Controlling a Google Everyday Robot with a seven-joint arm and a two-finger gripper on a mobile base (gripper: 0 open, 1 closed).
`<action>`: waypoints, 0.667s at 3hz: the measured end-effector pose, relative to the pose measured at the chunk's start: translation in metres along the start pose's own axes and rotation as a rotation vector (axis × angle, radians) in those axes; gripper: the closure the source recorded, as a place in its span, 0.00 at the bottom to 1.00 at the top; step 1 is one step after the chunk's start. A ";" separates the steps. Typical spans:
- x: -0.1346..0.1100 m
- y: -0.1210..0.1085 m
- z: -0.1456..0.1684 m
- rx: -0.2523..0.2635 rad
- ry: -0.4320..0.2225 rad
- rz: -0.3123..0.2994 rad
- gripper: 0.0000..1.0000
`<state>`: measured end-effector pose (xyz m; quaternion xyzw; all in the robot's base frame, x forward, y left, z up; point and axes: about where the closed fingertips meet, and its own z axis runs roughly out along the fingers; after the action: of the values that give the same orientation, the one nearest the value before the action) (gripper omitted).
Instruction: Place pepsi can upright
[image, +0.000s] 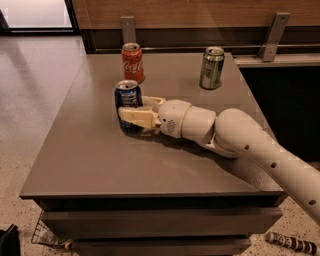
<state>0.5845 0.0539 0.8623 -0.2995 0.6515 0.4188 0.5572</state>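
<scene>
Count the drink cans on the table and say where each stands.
3. The pepsi can stands upright left of centre, with the gripper opening right at it; the Coca-Cola can is just behind it; the green can stands back right. The arm could hide part of the table.

We're looking at what reads as an office or some commercial interior rather than a home, though we can't pin down which. The floor (30, 125) is that speckled polished stuff. The wall panel (200, 15) behind is wood with metal brackets (272, 37) bolted on, and the grey counter (100, 165) is a plain slab top. Soda cans sit on it: a Coca-Cola can (133, 62), a green can (212, 67), and the pepsi can (128, 97), with the gripper (134, 107) mid-counter, jaws opening right at it.
</scene>
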 end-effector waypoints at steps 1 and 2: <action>0.000 0.001 0.001 -0.003 0.001 -0.001 0.57; 0.000 0.003 0.003 -0.006 0.001 -0.001 0.33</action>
<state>0.5834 0.0574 0.8629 -0.3019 0.6503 0.4202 0.5561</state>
